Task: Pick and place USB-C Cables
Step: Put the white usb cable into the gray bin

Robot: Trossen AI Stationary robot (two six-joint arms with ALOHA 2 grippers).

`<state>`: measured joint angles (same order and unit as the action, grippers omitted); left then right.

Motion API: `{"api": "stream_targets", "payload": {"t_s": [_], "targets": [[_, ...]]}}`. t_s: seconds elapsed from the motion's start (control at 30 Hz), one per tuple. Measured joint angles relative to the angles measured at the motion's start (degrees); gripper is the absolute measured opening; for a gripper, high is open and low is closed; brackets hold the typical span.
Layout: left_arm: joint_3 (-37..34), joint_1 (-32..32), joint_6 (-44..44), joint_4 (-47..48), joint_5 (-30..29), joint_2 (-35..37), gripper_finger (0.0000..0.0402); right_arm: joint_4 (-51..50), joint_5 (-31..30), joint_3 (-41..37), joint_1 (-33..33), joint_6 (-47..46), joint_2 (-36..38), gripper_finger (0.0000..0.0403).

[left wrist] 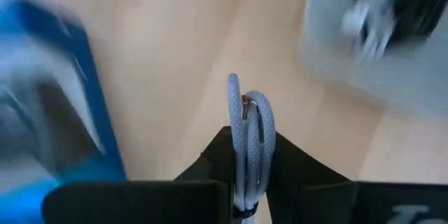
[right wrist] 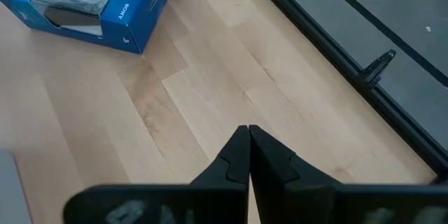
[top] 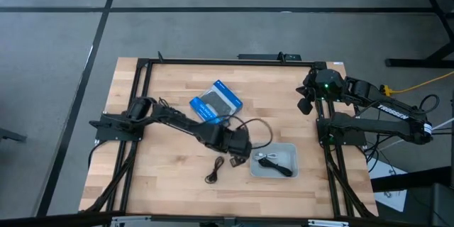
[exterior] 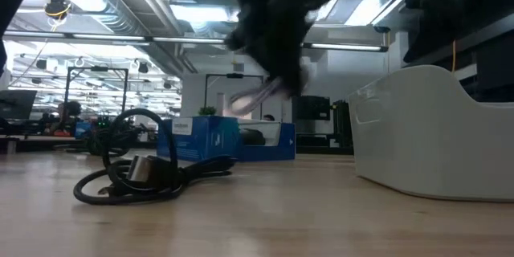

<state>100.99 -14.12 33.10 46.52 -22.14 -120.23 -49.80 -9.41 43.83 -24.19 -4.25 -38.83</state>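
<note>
A whitish USB-C cable [left wrist: 246, 147] is being carried above the table, clamped in the left gripper [top: 237, 144] beside the grey bin [top: 291, 150], awaiting release there, while the right gripper [right wrist: 248, 155] is resting closed, empty.

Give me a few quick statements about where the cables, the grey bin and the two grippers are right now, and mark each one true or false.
1. The left gripper is shut on a whitish-silver cable. True.
2. The grey bin is empty. False: a black cable and a lighter one already lie in it.
3. A black cable lies loose on the table left of the bin. True.
4. The right gripper is holding a cable over the bin. False: its fingers are shut on nothing, and it sits near the table's far right corner.
5. The blue box sits inside the bin. False: it rests on the table, farther back.
</note>
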Motion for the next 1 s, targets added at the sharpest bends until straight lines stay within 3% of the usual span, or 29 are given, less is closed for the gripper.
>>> {"api": "stream_targets", "payload": {"t_s": [0.2,0.47,0.67,0.87,1.0], "targets": [[7.4,2.2,-9.4,-1.3,-0.5,0.1,0.0036,0.0,0.0,0.0,0.0,0.1,0.0,0.0007],[8.0,5.5,-16.8,-16.6,8.1,0.2,0.0036,0.0,0.0,0.0,0.0,0.2,0.0,0.0007],[8.0,5.5,-17.3,-21.6,12.1,0.1,0.0036,0.0,0.0,0.0,0.0,0.2,0.0,0.0007],[8.1,4.5,-22.8,-36.7,20.7,-4.2,0.0036,0.4,0.0,0.0,0.0,0.2,0.0,0.0007],[8.2,4.6,-21.0,-38.9,24.3,-6.8,0.0036,0.2,0.0,0.0,0.0,0.1,0.0,0.0007]]}}
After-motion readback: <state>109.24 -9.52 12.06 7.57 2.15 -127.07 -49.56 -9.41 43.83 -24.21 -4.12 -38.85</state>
